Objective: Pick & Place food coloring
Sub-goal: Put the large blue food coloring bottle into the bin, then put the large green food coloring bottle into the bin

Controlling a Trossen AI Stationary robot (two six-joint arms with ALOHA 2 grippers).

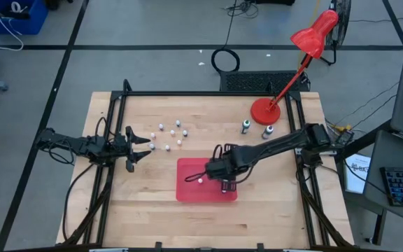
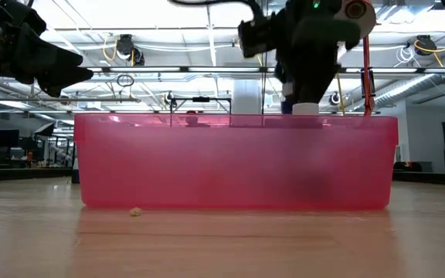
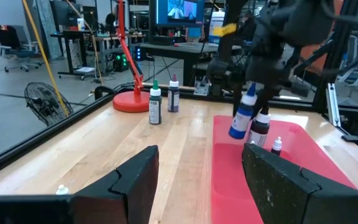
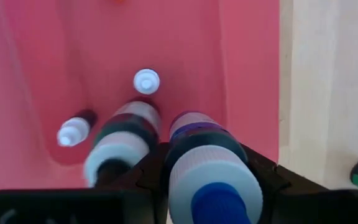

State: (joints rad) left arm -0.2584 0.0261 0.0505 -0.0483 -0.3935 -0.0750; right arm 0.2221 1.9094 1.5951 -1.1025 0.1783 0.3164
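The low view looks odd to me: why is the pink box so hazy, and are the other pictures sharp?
Low view: the red tray sits close to the lens, its wall translucent and hazy, with bright ceiling lights behind. Right wrist view: the blue-capped bottle in the right gripper is near the lens and soft. Left wrist view: the left gripper's fingers look dark and soft. High view: even light.

The light is bright and even, coming from ceiling lamps that glare white in the low view. The pale wooden desk (image 1: 152,189) shows only soft, short shadows. In the right wrist view the blue-capped bottle (image 4: 209,180) close to the lens is blurred.
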